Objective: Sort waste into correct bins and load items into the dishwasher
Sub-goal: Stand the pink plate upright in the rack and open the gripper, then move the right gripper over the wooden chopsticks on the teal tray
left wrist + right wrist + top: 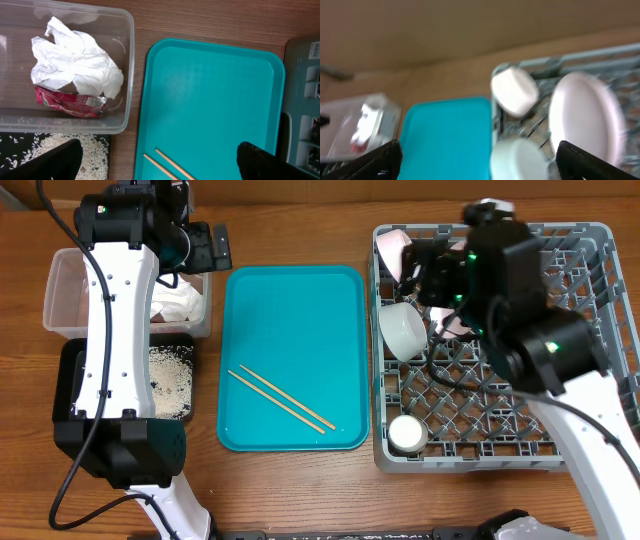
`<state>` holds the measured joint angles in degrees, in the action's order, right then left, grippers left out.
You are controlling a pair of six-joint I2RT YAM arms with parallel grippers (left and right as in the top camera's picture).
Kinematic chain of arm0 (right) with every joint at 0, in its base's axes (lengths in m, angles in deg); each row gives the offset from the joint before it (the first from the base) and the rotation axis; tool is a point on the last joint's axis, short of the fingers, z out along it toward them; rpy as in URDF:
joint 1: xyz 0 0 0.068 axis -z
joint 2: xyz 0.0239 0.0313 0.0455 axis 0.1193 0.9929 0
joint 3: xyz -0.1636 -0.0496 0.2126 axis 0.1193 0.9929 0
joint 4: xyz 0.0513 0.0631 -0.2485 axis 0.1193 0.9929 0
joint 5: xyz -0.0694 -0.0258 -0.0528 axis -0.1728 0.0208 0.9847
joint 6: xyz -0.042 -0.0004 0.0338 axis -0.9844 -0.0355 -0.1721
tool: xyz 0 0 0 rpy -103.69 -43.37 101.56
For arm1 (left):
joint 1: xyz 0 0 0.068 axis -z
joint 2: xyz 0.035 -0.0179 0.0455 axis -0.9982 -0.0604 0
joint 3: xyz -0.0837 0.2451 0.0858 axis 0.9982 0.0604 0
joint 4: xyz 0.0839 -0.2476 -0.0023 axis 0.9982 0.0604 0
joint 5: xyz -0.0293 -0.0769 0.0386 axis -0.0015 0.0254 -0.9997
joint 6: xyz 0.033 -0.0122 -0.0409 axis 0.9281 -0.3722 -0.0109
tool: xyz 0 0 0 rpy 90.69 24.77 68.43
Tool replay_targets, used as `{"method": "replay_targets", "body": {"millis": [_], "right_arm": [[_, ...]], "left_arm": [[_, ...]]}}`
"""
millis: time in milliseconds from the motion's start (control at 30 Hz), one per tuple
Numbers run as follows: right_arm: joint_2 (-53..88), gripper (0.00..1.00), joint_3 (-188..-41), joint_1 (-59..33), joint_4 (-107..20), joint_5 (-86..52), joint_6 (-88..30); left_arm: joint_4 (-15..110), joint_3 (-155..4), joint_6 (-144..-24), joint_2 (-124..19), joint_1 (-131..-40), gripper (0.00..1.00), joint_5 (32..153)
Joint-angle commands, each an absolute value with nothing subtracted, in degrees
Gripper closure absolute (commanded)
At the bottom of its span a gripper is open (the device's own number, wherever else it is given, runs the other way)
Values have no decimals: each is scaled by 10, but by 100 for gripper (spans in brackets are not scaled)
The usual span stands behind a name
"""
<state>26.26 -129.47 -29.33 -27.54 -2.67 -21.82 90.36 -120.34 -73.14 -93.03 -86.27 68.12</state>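
On the teal tray (215,100) — chopsticks (170,160) well apart from left fingers (265,162).

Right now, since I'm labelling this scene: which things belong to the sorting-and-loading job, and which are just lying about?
Job:
napkin and wrapper in the clear tub; rice in the black tray; chopsticks; dish rack holding bowl, cup, plate.

Lying about:
teal tray under the chopsticks; table.

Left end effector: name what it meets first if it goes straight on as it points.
Probably the teal tray, near its rim beside the clear tub; depth is unclear.
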Motion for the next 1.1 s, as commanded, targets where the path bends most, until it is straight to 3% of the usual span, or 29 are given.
{"method": "replay_targets", "body": {"millis": [0,600,1067], "right_arm": [[297,3,-1294,-313,-273,-110,-218],[460,6,-1294,-451,-258,-119,-252],[497,9,-1293,-470,-247,-119,-263]], "left_arm": [[902,-1211,-733,-929,-862,0,687],[902,-1211,-733,-929,-862,0,687],[902,-1211,-733,-929,-862,0,687]]}}
